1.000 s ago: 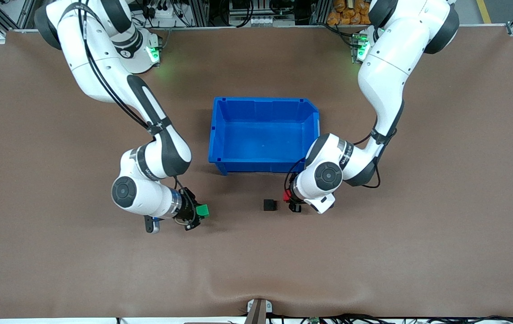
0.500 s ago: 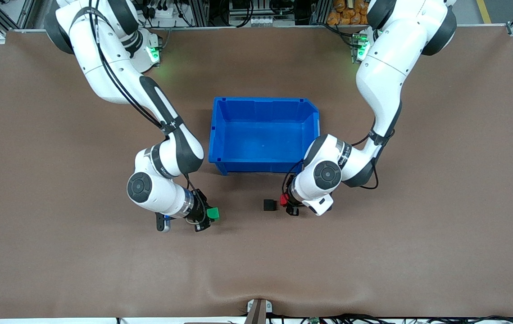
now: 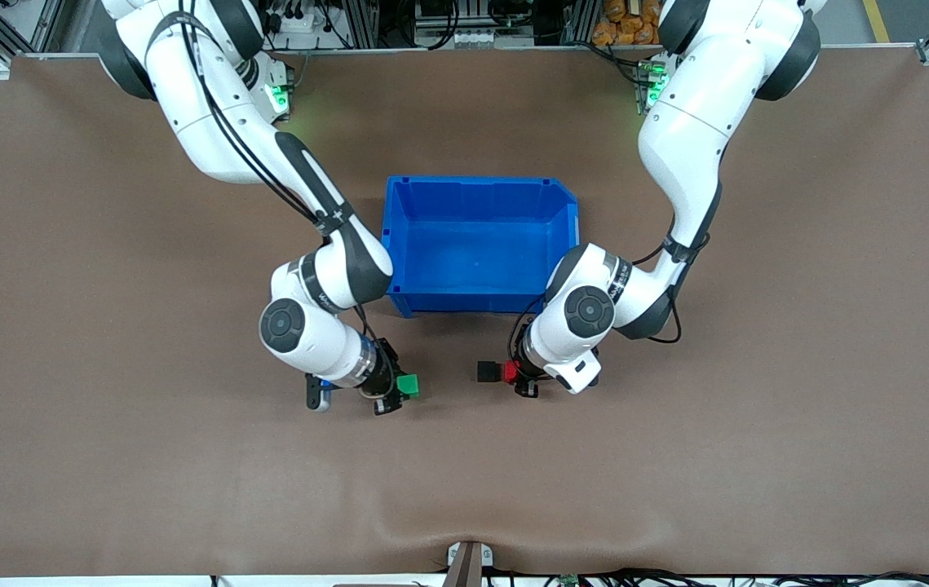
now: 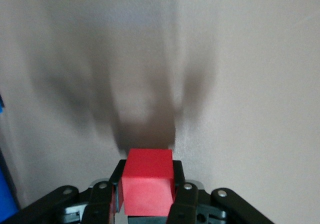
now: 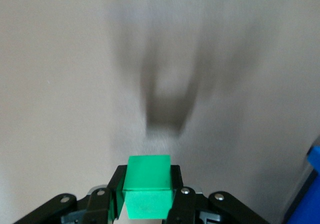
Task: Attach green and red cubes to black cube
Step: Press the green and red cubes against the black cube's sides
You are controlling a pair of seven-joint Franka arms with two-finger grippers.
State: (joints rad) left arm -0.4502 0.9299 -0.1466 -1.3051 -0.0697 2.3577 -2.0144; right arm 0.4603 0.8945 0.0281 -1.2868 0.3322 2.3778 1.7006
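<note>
The black cube [image 3: 487, 372] sits on the brown table, nearer to the front camera than the blue bin. My left gripper [image 3: 515, 376] is shut on the red cube [image 3: 510, 372], which is right beside the black cube on its left-arm side, touching or nearly so. The red cube shows between the fingers in the left wrist view [image 4: 147, 181]; the black cube is out of that view. My right gripper [image 3: 395, 391] is shut on the green cube [image 3: 408, 385], low over the table toward the right arm's end, well apart from the black cube. It also shows in the right wrist view [image 5: 148, 185].
An empty blue bin [image 3: 476, 243] stands in the middle of the table, farther from the front camera than the cubes. Both forearms pass close to its near corners. Bare brown table [image 3: 676, 456] lies all around.
My left gripper has carried the red cube toward the black cube until they are side by side. My right gripper has carried the green cube steadily toward the black cube.
</note>
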